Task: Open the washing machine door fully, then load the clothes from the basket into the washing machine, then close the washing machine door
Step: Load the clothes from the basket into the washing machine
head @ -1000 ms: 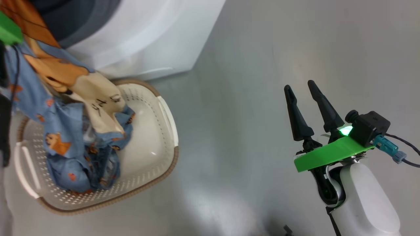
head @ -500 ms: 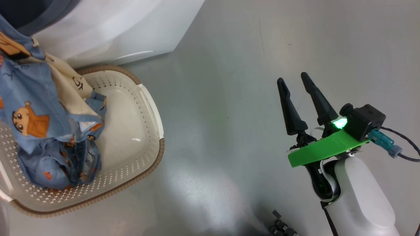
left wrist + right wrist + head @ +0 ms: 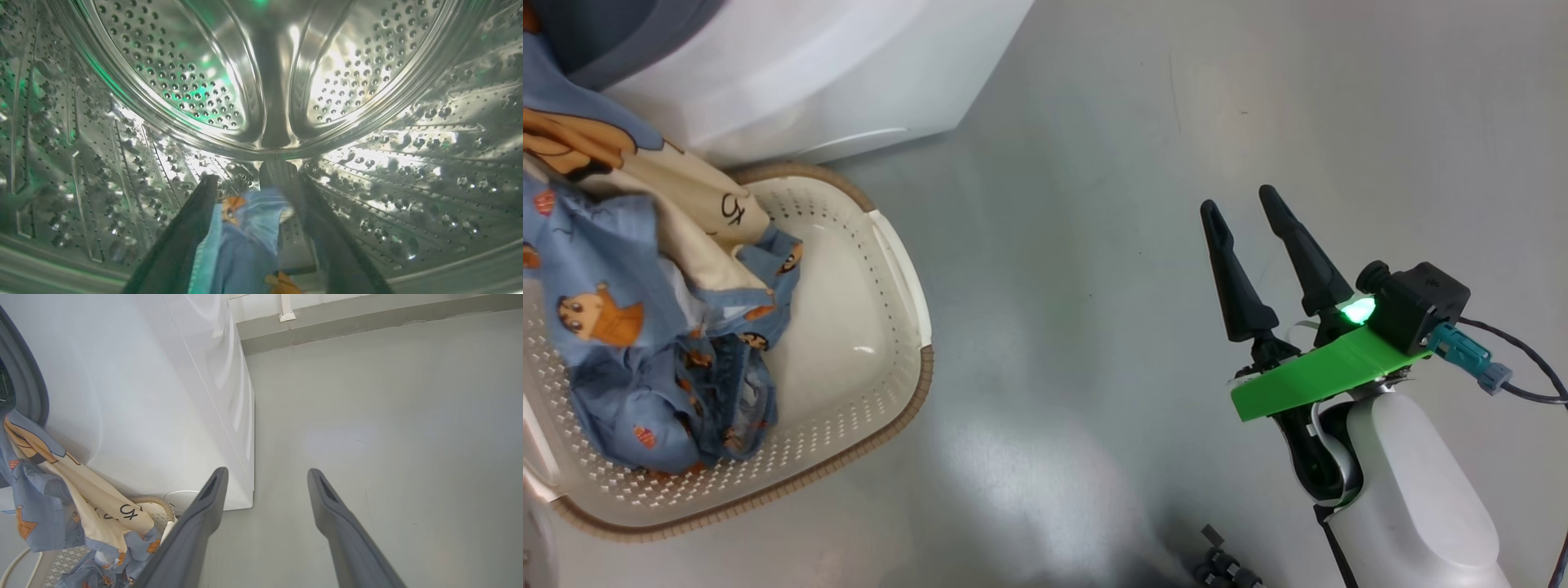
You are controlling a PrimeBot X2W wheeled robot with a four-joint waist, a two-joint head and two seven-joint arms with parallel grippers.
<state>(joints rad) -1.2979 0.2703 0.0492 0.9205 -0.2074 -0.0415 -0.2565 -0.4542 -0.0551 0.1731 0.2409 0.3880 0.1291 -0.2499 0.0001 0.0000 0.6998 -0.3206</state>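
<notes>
The left gripper (image 3: 256,176) is inside the washing machine (image 3: 833,73). Its two long dark fingers are spread wide, and a fold of the clothes (image 3: 245,245), soft blue fabric, lies loosely between them. Around it curves the drum (image 3: 184,81), shiny steel pierced with rows of small holes and ridged along its wall, with its round back plate at 12 o'clock. In the head view the limp blue cloth, printed with orange-brown figures and carrying a cream panel, runs lengthwise from the machine's grey-rimmed opening at 10 o'clock down into the basket (image 3: 907,343) at 8 o'clock. The basket is a cream perforated plastic tub with a brown rim band. At 4 o'clock the right gripper (image 3: 1237,198) holds its tapered fingers apart around nothing, pointing toward 11 o'clock over the smooth, glossy grey floor (image 3: 1094,245).
</notes>
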